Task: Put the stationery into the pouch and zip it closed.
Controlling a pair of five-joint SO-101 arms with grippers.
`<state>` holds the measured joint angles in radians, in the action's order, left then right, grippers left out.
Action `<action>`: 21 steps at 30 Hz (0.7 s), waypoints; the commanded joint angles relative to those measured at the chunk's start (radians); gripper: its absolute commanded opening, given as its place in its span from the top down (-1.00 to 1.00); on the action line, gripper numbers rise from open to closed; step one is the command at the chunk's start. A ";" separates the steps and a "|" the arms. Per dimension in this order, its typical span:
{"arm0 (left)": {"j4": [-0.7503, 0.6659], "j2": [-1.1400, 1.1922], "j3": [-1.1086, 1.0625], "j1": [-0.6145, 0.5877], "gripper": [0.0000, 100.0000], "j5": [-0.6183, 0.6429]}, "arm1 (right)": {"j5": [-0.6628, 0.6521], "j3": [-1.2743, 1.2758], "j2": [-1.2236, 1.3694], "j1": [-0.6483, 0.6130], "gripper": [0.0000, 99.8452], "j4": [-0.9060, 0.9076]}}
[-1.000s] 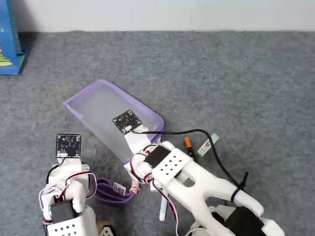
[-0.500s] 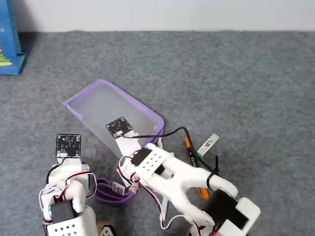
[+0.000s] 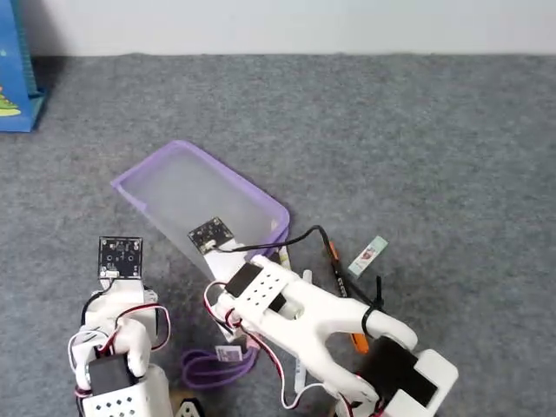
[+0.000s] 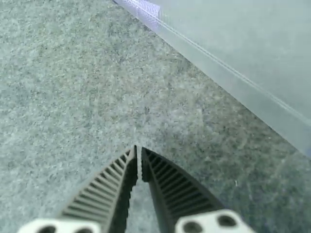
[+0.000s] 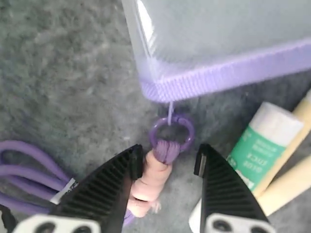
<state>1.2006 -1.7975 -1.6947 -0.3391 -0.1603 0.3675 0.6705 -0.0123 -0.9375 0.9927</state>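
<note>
The clear pouch (image 3: 195,204) with purple trim lies flat on the grey carpet, left of centre. My right gripper (image 5: 167,162) is open at the pouch's corner (image 5: 218,63). Its jaws stand either side of the purple zip ring (image 5: 171,133) and the pink pull (image 5: 148,182), which touches one finger. A green and white glue stick (image 5: 252,145) and cream pencils (image 5: 291,184) lie just beside it. My left gripper (image 4: 138,155) is shut and empty over bare carpet, close to the pouch's long edge (image 4: 233,48). An orange pen (image 3: 343,287) lies by the right arm (image 3: 304,313).
A purple cord (image 3: 217,365) loops on the carpet near the front edge, between the two arms. A small pale tag-like piece (image 3: 368,255) lies right of the orange pen. A blue box (image 3: 16,69) stands at the far left. The carpet beyond the pouch is open.
The right arm has drawn back toward the front edge. The purple cord has slid toward the front edge with it. The left arm has kept still.
</note>
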 commanded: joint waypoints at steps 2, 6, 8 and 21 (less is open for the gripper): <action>-0.021 -0.008 0.053 -0.008 0.97 -0.011 | 0.032 -0.040 -0.007 -0.005 0.61 0.051; -0.021 -0.008 0.051 -0.008 0.97 -0.011 | 0.032 -0.066 -0.007 -0.005 0.61 0.099; -0.021 -0.008 0.051 -0.008 0.97 -0.011 | 0.032 -0.064 0.004 -0.005 0.62 0.101; -0.023 -0.008 0.035 -0.006 0.97 -0.011 | 0.028 -0.091 0.019 -0.005 0.96 0.104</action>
<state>1.2006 -1.7975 -1.6947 -0.3391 -0.1603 0.3905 0.6322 0.0153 -0.9314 1.0833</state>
